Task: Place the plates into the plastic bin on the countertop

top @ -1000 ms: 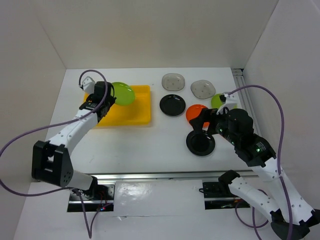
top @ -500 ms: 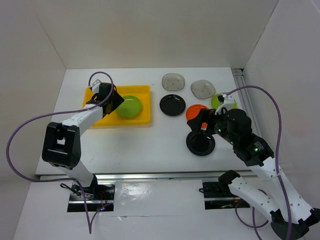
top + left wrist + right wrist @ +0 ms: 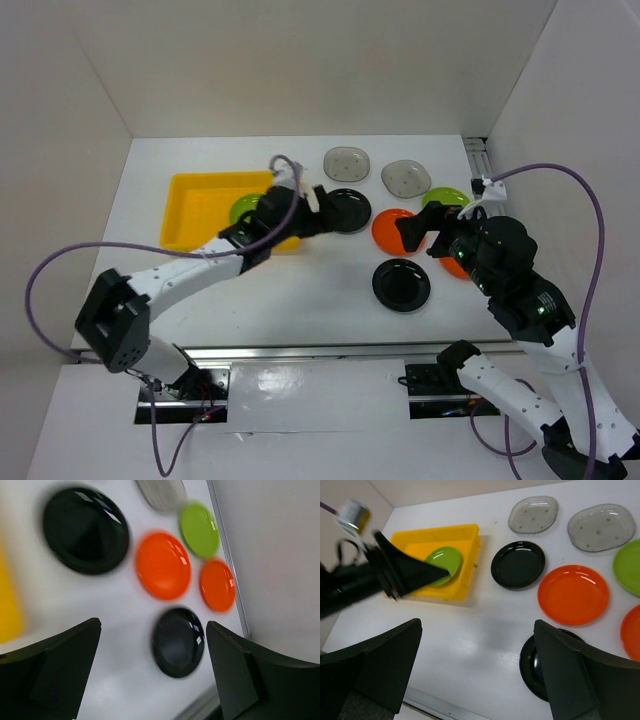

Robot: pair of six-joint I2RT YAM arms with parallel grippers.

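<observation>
One lime green plate (image 3: 243, 208) lies in the yellow plastic bin (image 3: 200, 205), also visible as the green plate (image 3: 443, 562) in the bin (image 3: 465, 535). My left gripper (image 3: 312, 210) hangs open and empty above the bin's right edge, beside a black plate (image 3: 348, 211). On the countertop lie two grey plates (image 3: 347, 162) (image 3: 405, 177), two orange plates (image 3: 393, 231) (image 3: 217, 585), a second green plate (image 3: 445, 198) and a second black plate (image 3: 401, 285). My right gripper (image 3: 428, 228) is open and empty above the orange plates. The left wrist view, with the left gripper (image 3: 152, 670), is blurred.
White walls close in the countertop on three sides. A metal rail (image 3: 480, 165) runs along the right edge and another rail (image 3: 320, 352) along the front. The left arm (image 3: 190, 270) stretches diagonally across the front left of the surface.
My left gripper has opened, leaving the green plate in the bin, and swung right toward the middle. My right arm has drawn back a little to the right.
</observation>
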